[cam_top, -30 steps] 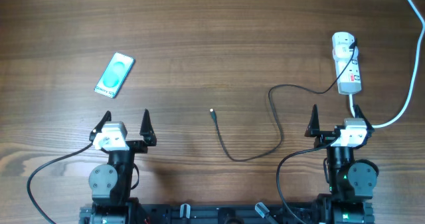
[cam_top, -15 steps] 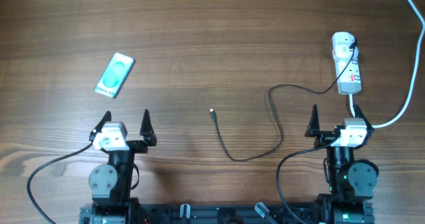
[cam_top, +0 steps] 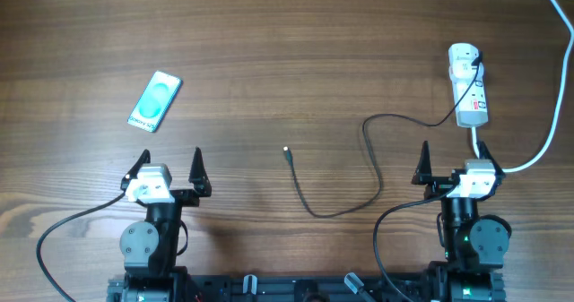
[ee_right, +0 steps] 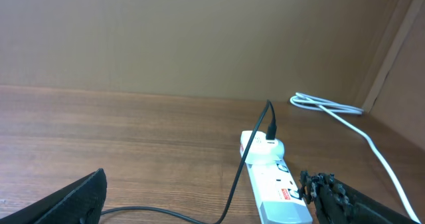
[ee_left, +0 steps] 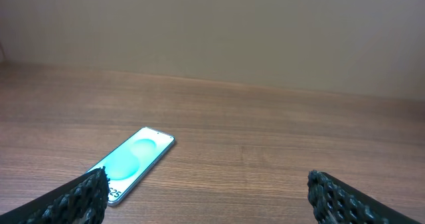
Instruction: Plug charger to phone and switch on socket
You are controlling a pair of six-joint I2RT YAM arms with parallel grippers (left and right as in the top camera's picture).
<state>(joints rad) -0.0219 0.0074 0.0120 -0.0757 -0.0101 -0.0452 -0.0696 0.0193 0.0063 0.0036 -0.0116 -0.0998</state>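
**Both grippers stood wide apart**

The left gripper (cam_top: 170, 155) gaped wide, with the phone (cam_top: 155, 101) lying just ahead of it. The right gripper (cam_top: 452, 148) was equally wide; the socket (cam_top: 468, 85) lay ahead, and the charger (cam_top: 367, 139) trailed to its left.

table (cam_top: 287, 51): brown wood grain, smooth, matt | phone (cam_top: 155, 101): glossy screen, thin dark edge | socket (cam_top: 469, 94): white smooth plastic, slight sheen | charger (cam_top: 336, 214): black matt cable, silvery metallic-looking tip | white cord (ee_right: 325, 104): smooth | left gripper (ee_left: 206, 191) pads (ee_left: 83, 197): black, rough, studded

Phone (cam_top: 155, 101) left, charger (cam_top: 290, 158) middle, socket (cam_top: 468, 85) right
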